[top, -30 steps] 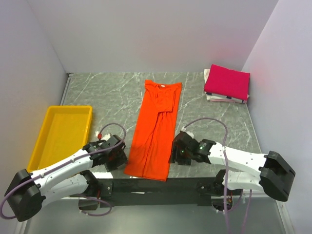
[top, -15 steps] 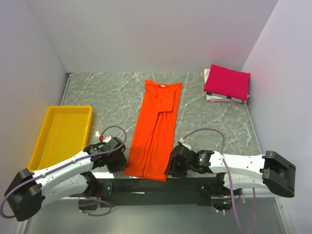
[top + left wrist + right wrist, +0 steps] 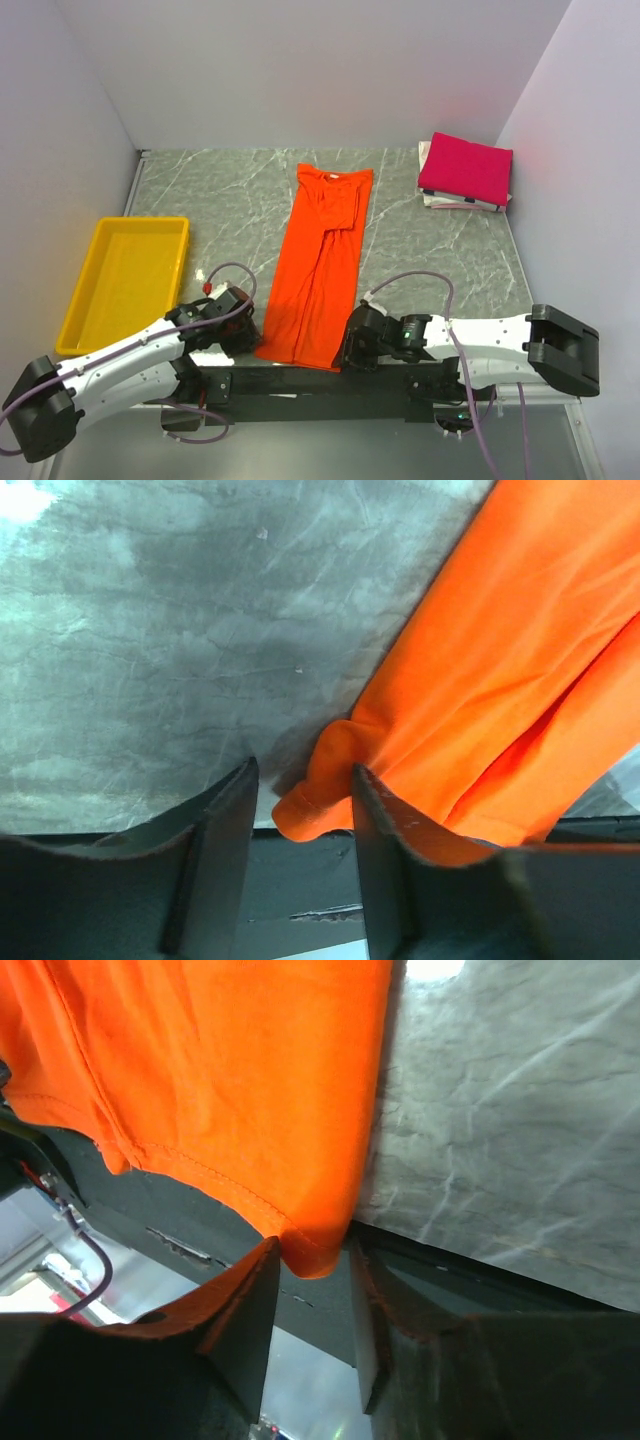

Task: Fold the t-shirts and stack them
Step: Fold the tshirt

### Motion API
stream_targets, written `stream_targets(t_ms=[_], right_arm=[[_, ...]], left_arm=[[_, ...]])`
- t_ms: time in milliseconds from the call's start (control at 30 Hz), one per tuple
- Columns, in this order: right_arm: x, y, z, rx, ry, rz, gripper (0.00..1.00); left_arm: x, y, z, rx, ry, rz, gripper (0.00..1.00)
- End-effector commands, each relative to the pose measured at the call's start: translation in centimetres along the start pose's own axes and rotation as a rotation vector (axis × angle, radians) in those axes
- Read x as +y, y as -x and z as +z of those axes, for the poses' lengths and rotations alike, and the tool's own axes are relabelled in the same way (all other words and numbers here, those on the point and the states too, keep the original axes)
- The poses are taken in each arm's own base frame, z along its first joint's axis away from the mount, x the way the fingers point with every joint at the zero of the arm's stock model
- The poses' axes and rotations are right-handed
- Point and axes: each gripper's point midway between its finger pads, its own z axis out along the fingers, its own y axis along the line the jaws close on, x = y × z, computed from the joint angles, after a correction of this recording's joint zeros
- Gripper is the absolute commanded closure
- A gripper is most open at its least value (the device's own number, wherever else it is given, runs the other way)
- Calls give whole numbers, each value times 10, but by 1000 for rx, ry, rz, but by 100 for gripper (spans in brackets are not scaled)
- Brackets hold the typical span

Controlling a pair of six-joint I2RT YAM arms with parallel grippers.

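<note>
Grey marble counter (image 3: 220, 190). Orange t-shirt (image 3: 320, 265) lies at centre, folded into narrow strip. Long axis runs near–far, collar at far end, hem at near counter edge, hem end skewed slightly left. Magenta t-shirt (image 3: 465, 168) lies folded in far right corner. Left end effector (image 3: 302, 780): fingers parted, straddling left hem corner, not clamping. Right end effector (image 3: 313, 1255): narrow gap filled by right hem corner; cannot tell whether it grips. Since a second ago, right end effector has drawn back to hem; shirt unmoved.

The plain bright orange cloth t-shirt (image 3: 322, 265) lies flat at the table's centre, folded lengthwise into a long narrow strip, collar towards 12 o'clock, hem at 6 o'clock. The magenta-pink cloth t-shirt (image 3: 465, 168), folded into a compact rectangle, sits at 2 o'clock.
</note>
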Motion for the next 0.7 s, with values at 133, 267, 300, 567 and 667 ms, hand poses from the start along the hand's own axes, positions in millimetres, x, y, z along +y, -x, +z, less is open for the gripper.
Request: stream_targets(t_ms=[133, 267, 300, 567, 667], right_arm=[[-10, -7, 9, 15, -19, 31, 64], [-12, -8, 11, 17, -22, 37, 66], [-12, -9, 11, 17, -20, 34, 67], [-17, -11, 14, 25, -33, 33, 70], [-19, -11, 13, 25, -38, 32, 71]], left_arm=[[1, -4, -2, -8, -71, -11, 54], [-4, -1, -6, -30, -115, -23, 57], [-6, 0, -8, -34, -128, -25, 56], [-9, -2, -9, -31, -166, -12, 50], [2, -7, -3, -17, -120, -25, 56]])
